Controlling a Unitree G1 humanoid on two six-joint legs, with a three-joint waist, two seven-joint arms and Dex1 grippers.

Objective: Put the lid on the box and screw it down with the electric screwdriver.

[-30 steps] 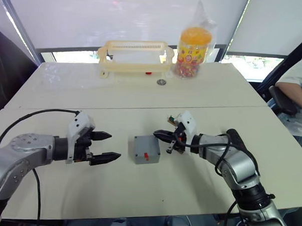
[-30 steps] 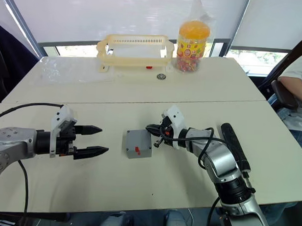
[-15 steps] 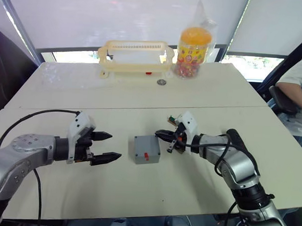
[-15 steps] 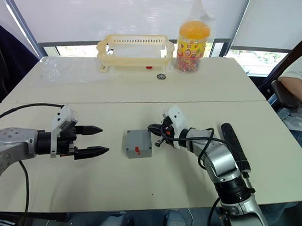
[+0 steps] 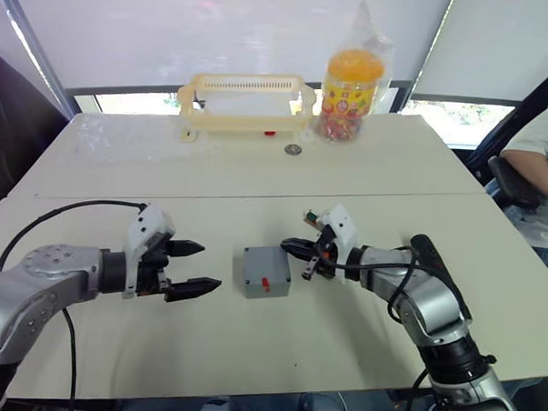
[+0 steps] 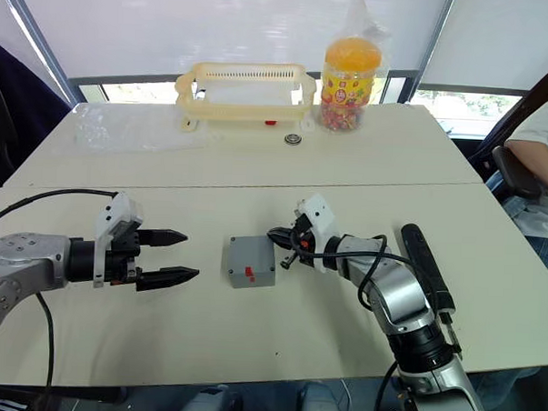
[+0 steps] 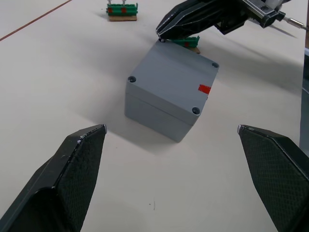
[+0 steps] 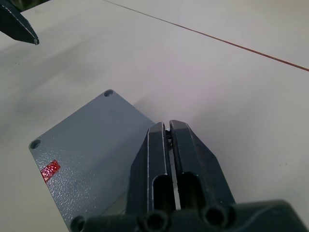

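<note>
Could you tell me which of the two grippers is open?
The left gripper, fingers spread wide; the right gripper is pinched shut beside the box.

Lidded grey box (image 5: 266,271) on table, red-marked.

Cream table (image 5: 214,339) with grey box (image 5: 266,272), basket (image 5: 247,102), candy jar (image 5: 350,84), electric screwdriver (image 6: 425,265).
</note>
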